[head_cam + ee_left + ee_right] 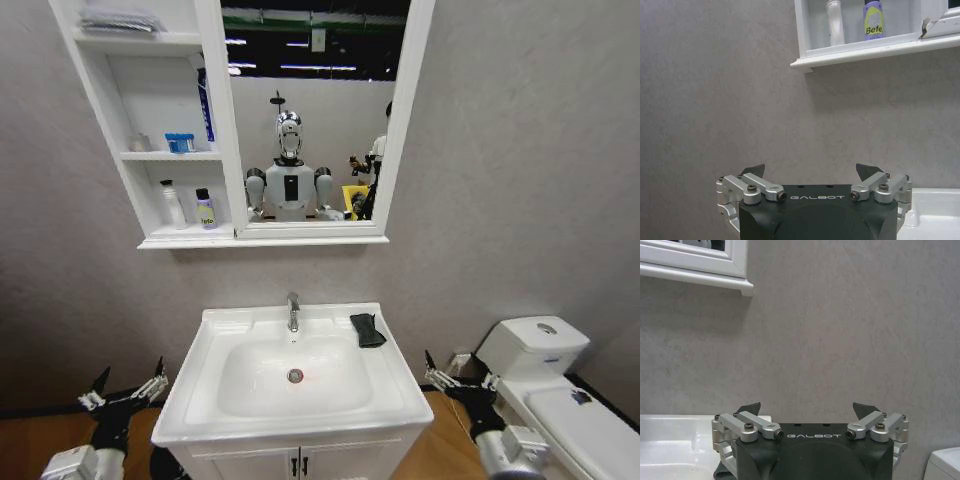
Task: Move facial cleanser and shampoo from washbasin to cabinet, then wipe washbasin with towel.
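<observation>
Both claws hang low with fingers spread wide, holding nothing: left claw (128, 388) beside the washbasin's (215, 335) left edge, right claw (458, 379) off its right side, near the toilet (540, 350). Black towel (367, 330) lies on the basin's back right rim, next to the tap (293, 312). Up in the cabinet's (150, 240) bottom shelf stand a white bottle (174, 204) and a purple bottle (205, 209). Grey wall behind.

Crumpled black towel (367, 329) on washbasin (220, 325) rim, right of tap (293, 311)
</observation>
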Controlling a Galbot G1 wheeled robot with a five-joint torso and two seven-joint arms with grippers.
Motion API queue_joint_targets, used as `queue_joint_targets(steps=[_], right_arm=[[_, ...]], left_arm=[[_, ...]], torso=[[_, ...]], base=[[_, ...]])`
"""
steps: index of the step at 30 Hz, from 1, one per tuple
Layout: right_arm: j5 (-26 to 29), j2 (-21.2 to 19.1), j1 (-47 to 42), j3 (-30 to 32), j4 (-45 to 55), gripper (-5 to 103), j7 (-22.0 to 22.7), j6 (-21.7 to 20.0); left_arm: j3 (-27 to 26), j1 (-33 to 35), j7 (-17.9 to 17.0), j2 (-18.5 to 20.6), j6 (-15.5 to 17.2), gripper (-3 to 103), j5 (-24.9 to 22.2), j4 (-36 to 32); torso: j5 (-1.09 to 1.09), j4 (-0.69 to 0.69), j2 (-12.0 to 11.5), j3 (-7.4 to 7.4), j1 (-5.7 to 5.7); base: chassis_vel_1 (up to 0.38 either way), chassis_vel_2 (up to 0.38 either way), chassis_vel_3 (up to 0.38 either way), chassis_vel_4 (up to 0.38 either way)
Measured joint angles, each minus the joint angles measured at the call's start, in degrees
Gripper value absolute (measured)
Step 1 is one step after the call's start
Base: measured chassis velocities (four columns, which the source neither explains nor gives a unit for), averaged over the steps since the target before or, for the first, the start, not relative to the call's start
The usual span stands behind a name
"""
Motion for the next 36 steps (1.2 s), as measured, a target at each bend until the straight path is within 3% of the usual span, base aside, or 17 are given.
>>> queue_joint_targets(steps=[2, 8, 29, 36], right_arm=[[1.0, -0.5, 1.2, -0.1, -0.4, 100, 0.3, -3.0], [2.1, -2.4, 4.2, -0.3, -3.2, 100, 1.3, -5.9], [1.2, -2.5, 4.5, -0.4, -4.4, 100, -0.8, -6.1], [1.5, -3.8, 6.3, -2.7, -8.3, 100, -0.8, -3.8]], left_arm=[[0.0, 0.0, 0.0, 0.0, 0.0, 100, -0.1, 0.0], [0.1, -0.1, -0.1, 0.1, 0.1, 100, -0.1, 0.0], [0.2, -0.1, -0.1, 0.1, 0.2, 100, -0.2, 0.0], [0.2, -0.2, -0.1, 0.2, 0.2, 100, -0.2, 0.0]], torso=[[0.0, 0.0, 0.0, 0.0, 0.0], [0.0, 0.01, 0.0, 0.0, 0.0], [0.0, 0.0, 0.0, 0.0, -0.03], [0.0, 0.01, 0.0, 0.02, 0.06]], base=[[0.0, 0.0, 0.0, 0.0], [0.0, 0.0, 0.0, 0.0], [-0.022, 0.022, 0.026, -0.027], [-0.093, 0.113, 0.124, -0.115]])
